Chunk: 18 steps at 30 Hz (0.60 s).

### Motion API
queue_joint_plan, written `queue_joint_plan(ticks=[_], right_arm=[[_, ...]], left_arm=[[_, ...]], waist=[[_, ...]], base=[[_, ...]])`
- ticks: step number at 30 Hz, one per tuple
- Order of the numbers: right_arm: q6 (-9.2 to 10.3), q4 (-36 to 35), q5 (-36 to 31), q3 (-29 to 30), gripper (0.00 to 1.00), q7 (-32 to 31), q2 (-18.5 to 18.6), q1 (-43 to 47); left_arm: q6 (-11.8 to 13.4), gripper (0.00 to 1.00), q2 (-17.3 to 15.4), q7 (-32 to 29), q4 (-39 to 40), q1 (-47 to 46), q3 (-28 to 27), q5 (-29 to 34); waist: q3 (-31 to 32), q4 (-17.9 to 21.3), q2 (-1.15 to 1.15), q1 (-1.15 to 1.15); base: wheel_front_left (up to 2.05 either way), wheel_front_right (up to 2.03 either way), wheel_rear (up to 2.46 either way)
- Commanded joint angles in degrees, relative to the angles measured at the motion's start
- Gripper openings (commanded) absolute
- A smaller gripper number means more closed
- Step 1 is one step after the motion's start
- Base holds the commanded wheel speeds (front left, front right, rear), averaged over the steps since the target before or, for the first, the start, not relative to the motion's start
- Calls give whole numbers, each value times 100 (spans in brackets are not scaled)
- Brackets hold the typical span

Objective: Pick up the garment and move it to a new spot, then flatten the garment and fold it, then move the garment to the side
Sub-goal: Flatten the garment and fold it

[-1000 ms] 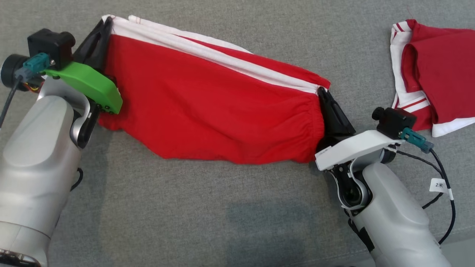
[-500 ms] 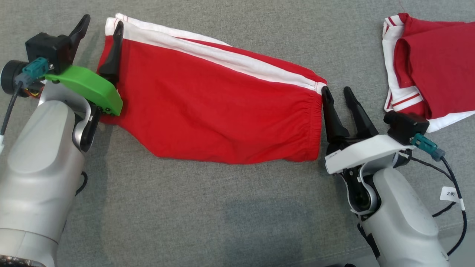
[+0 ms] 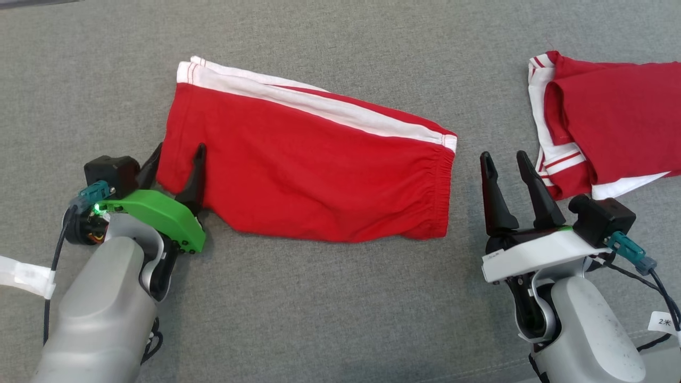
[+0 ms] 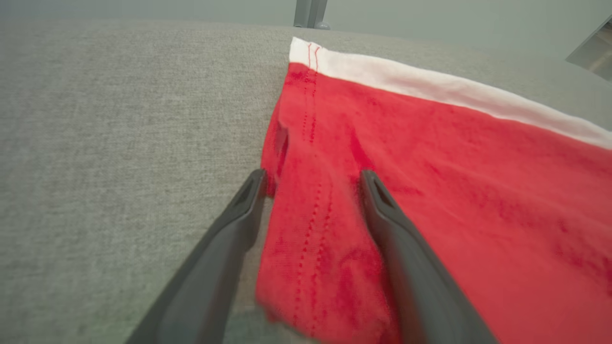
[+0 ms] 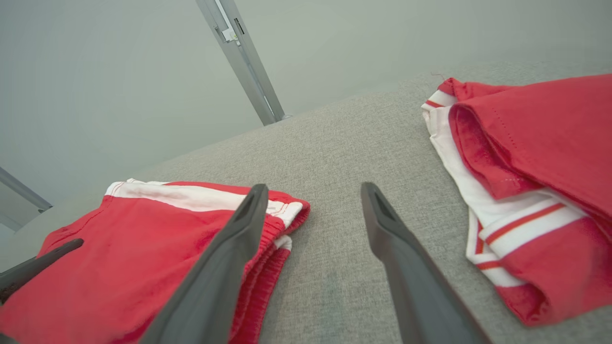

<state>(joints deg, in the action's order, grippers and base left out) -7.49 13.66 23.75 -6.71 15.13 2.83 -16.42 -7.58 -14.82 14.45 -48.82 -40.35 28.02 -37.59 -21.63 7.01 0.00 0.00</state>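
the shorts [image 3: 308, 165] lie flat on the grey cloth [image 3: 319, 308]. left gripper [image 3: 179, 148] gapes wide astride their left hem, right gripper [image 3: 502, 155] wide and empty just beside the waistband. flattening looks done; folding likely needs both to pinch edges and carry them over.

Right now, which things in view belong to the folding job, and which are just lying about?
Job:
shorts, lying flat
left hand, open, astride their left edge
right hand, open, clear of them

Lying about:
folded garment, far right
metal post, behind
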Motion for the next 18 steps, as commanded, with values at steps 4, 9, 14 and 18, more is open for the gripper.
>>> queue_joint_plan(ticks=[4,9,14,18], right_arm=[[1,-54,-65,-11,100,-2,19,44],[1,-18,-69,-27,100,-2,21,37],[1,110,-1,61,100,-2,21,229],[1,272,-14,76,100,-2,17,435]], left_arm=[[15,100,-4,-19,-300,-42,162,-203],[14,0,-23,18,-350,-20,462,-442],[15,0,-51,60,-530,241,402,-491],[101,0,6,62,-412,632,68,-377]], waist=[[42,42,0,0],[161,107,0,0],[555,66,0,0],[966,-34,0,0]], base=[[0,0,0],[0,0,0],[0,0,0],[0,0,0]])
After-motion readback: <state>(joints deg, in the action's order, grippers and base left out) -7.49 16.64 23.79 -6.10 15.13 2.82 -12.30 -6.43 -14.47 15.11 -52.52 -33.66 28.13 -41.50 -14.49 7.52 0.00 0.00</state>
